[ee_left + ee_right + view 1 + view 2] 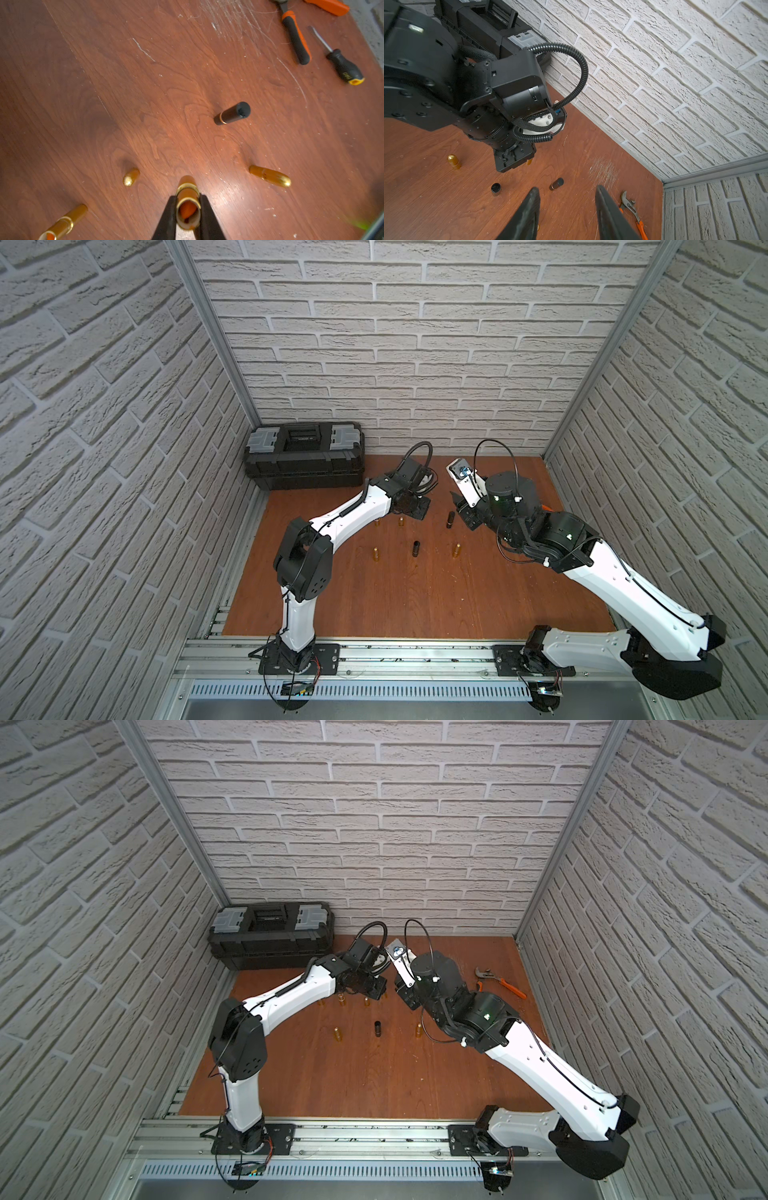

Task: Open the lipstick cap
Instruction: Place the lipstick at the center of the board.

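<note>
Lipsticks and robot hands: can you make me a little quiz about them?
1. True or false: the left gripper is shut on a gold lipstick with its cap off.
2. What does the right gripper hold? A: a black cap. B: a gold cap. C: nothing, its jaws are open.
3. In the left wrist view, which tool lies beside the pliers?

Key: 1 true; 2 C; 3 the screwdriver.

Two black tubes (450, 519) (416, 548), one toolbox (305, 456), one pliers (500, 982), one screwdriver (342, 66)
</note>
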### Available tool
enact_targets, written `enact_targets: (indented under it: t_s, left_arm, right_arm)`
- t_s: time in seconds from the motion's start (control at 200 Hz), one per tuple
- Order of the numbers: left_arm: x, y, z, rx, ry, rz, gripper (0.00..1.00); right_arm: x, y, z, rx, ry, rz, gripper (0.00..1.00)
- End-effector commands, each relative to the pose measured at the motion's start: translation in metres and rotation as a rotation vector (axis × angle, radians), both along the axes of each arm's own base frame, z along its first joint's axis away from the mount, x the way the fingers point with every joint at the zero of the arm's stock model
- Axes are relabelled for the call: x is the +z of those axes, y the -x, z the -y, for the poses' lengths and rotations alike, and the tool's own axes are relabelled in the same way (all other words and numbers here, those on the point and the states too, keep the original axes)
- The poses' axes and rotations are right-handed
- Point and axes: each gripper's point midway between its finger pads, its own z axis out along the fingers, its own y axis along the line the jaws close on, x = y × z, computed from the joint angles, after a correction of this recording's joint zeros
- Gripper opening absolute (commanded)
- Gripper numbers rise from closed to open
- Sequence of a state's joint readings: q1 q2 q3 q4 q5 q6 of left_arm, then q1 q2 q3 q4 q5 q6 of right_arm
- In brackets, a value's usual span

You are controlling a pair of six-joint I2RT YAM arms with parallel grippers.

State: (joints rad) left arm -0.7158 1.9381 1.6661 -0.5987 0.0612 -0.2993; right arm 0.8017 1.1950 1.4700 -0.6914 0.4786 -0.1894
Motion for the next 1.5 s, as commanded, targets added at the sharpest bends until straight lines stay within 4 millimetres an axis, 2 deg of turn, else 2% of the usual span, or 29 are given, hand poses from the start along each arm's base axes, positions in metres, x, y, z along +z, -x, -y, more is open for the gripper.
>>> enact_targets:
  t_s: [0.0,0.275,0.555,0.83,1.04,1.145,1.235,1.495]
  left_arm:
    - [-0.012,-0.016,0.006,-0.005,-0.043,0.098,0.15]
    - [-0.052,-0.023,0.009,0.003,-0.077,0.088,0.15]
    - [-0.081,-0.024,0.007,0.004,-0.106,0.066,0.16]
    - [-0.093,-0.022,0.002,0.008,-0.123,0.052,0.18]
    - [-0.099,-0.019,-0.001,0.008,-0.146,0.040,0.28]
    - [-0.095,-0.019,-0.002,0.012,-0.146,0.041,0.35]
    - [-0.083,-0.021,-0.001,0.023,-0.127,0.048,0.38]
    - [-0.022,-0.020,0.009,0.030,-0.036,0.036,0.43]
  right_arm:
    - [0.000,-0.003,0.002,-0.026,-0.025,0.010,0.45]
    - [-0.017,-0.007,-0.004,-0.022,-0.008,-0.025,0.44]
    - [-0.015,-0.009,-0.006,-0.017,-0.002,-0.028,0.43]
    - [-0.023,-0.012,-0.009,-0.017,0.011,-0.048,0.42]
    - [-0.026,-0.013,-0.013,-0.009,0.011,-0.058,0.42]
    - [-0.027,-0.012,-0.012,-0.008,0.009,-0.061,0.42]
    - [-0.026,-0.011,-0.012,-0.007,0.004,-0.058,0.42]
    - [-0.018,-0.007,-0.010,-0.006,-0.026,-0.055,0.42]
